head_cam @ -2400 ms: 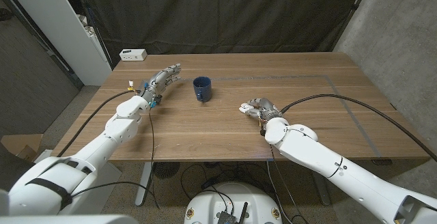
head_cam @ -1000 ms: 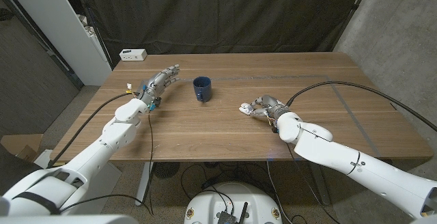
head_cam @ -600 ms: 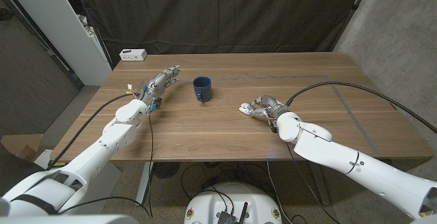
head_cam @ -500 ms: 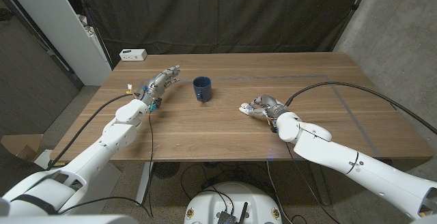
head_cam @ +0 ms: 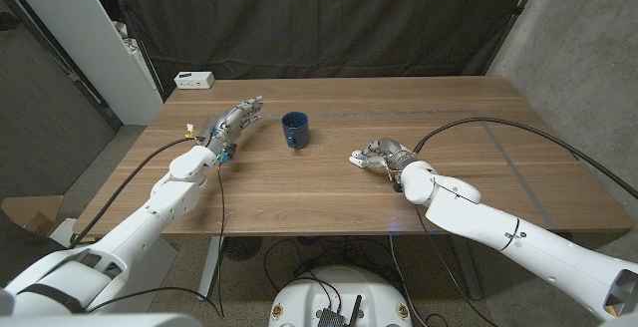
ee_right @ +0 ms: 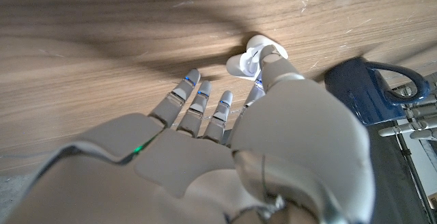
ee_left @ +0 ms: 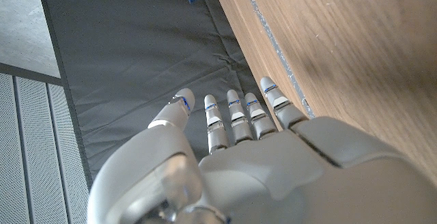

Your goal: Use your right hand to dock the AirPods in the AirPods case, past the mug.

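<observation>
Earbuds at the right robot hand, mug to the left of them

Wood grain runs lengthwise across the brown counter [head_cam: 329, 182], its surface matte and finely scratched in the right wrist view. No writing or brand mark can be read on anything. The AirPods [ee_right: 249, 59] are small, glossy, white and rounded; they sit on the counter at the fingertips of the right robot hand [head_cam: 384, 156], whose thumb touches them while the other fingers reach out straight and slightly apart. Whether the thumb and a finger actually pinch them, I cannot tell. The mug [head_cam: 294, 129], dark blue and glazed with a loop handle, stands upright at about ten o'clock from that hand, apart from it. The left robot hand [head_cam: 231, 120] hangs open and holds nothing, at nine o'clock from the mug. A white box [head_cam: 194, 80] lies near the counter's far left corner.
</observation>
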Controlling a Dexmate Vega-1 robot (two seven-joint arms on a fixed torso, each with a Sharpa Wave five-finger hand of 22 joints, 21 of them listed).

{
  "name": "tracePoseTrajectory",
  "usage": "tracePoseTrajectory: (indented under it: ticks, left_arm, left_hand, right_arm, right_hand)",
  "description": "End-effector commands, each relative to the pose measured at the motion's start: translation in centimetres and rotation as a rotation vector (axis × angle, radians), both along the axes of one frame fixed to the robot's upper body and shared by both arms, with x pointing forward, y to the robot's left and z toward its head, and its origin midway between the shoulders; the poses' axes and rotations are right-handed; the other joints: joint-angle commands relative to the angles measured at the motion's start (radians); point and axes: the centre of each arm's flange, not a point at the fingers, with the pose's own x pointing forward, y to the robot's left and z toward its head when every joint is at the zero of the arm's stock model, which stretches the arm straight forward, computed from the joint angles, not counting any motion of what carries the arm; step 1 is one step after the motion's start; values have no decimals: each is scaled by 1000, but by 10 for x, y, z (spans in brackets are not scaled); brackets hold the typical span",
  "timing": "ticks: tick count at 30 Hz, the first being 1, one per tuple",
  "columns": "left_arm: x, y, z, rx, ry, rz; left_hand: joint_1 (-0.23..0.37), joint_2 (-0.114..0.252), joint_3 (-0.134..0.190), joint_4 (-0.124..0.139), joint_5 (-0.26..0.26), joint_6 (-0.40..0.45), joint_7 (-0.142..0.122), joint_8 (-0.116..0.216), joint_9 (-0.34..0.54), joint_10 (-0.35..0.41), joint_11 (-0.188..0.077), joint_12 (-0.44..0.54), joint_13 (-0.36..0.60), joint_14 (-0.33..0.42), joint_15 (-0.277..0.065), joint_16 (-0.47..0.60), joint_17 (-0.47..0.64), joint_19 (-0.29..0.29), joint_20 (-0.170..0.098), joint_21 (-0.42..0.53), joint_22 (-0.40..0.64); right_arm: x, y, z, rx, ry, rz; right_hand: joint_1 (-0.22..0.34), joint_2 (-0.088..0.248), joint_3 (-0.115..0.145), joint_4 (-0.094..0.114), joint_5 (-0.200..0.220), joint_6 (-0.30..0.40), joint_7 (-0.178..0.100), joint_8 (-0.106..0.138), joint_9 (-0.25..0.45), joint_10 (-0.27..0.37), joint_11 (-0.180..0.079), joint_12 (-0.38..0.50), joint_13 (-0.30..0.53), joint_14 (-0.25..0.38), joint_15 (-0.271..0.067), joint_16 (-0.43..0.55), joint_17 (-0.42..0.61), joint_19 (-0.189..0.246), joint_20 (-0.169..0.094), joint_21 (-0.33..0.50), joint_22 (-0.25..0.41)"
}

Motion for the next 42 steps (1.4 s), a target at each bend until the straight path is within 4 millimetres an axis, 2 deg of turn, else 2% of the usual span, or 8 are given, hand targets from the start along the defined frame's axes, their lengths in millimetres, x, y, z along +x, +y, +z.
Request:
tracePoseTrajectory:
  ticks: [1, 10, 21, 24, 28, 29, 32, 42]
  left_arm:
    - [2, -1, 0, 4, 11, -2]
    - [4, -1, 3, 7, 12, -8]
    - [2, -3, -2, -3, 14, -3]
    - [2, -3, -1, -4, 15, 4]
    - [3, -4, 0, 0, 13, 0]
    - [3, -5, 0, 1, 13, -1]
    - [4, -6, 1, 1, 12, -3]
    - [5, -8, 3, 5, 15, -3]
  left_hand:
    - [-12, 2, 1, -1, 3, 10, 5, -4, 3, 4, 1, 7, 1, 9, -22, 0, 2, 9, 3, -4, 5]
    - [-14, 2, 0, 1, 3, 7, 7, -5, 3, -1, 6, 6, 1, 8, -17, 0, 2, 8, 4, -6, 5]
    - [-15, 1, 0, 0, 3, 6, 9, -6, 3, -1, 5, 6, 1, 6, -14, 0, 2, 8, 5, -8, 5]
    - [-16, 1, 0, 1, 3, 5, 8, -6, 3, 0, 5, 6, 1, 6, -15, 0, 2, 8, 3, -9, 5]
    - [-16, 1, 0, 0, 4, 5, 9, -6, 3, 0, 5, 6, 1, 7, -15, 0, 2, 9, 3, -9, 5]
    - [-16, 1, 0, 0, 4, 5, 9, -6, 3, -1, 5, 6, 1, 7, -16, 0, 2, 9, 3, -9, 5]
    - [-16, 1, 0, 0, 4, 5, 9, -6, 3, -1, 5, 6, 1, 7, -16, 0, 2, 9, 3, -10, 5]
    - [-16, 1, 0, 0, 4, 4, 8, -7, 3, 0, 5, 7, 1, 6, -15, 0, 1, 9, 3, -11, 5]
  right_arm:
    - [5, 1, 3, -26, 38, -18]
    - [7, 1, 5, -47, 74, -21]
    - [6, -5, 5, 43, 28, 24]
    - [5, -10, 4, 80, 19, 39]
    - [4, -16, 3, 136, 12, 46]
    - [5, -17, 2, 147, 12, 47]
    - [4, -18, 0, 159, 16, 45]
    - [3, -17, -3, 122, 81, 58]
  right_hand:
    - [4, 11, 1, -2, 0, 9, 1, 0, 1, 12, -6, 5, 4, -6, -107, 6, 3, -4, 0, 1, 0]
    - [9, 12, -1, -7, -2, 3, 1, -10, -2, 13, -5, 4, 5, -7, -107, 7, 4, -9, -1, 0, 0]
    - [-4, 18, -17, -3, -6, 74, 27, 3, -1, 61, -18, 19, 5, 23, -119, 27, 7, 8, -10, 8, 0]
    - [-6, 20, -20, -2, -6, 80, 22, 3, 0, 68, -13, 21, 4, 31, -122, 31, 7, 10, -9, 9, 0]
    - [-7, 19, -23, -3, -6, 83, 18, 2, 1, 71, -19, 21, 4, 36, -125, 35, 7, 16, -11, 10, 0]
    - [-7, 20, -24, -3, -6, 83, 16, 1, 1, 74, -8, 22, 4, 37, -126, 35, 7, 16, -11, 10, 0]
    - [-6, 21, -26, -4, -6, 83, 18, 0, 2, 72, -16, 20, 3, 40, -126, 37, 6, 18, -11, 11, 0]
    - [2, 14, -29, -14, -4, -13, 7, -56, -1, 18, -7, -6, 4, -5, -113, 16, 0, 2, -5, 3, 0]
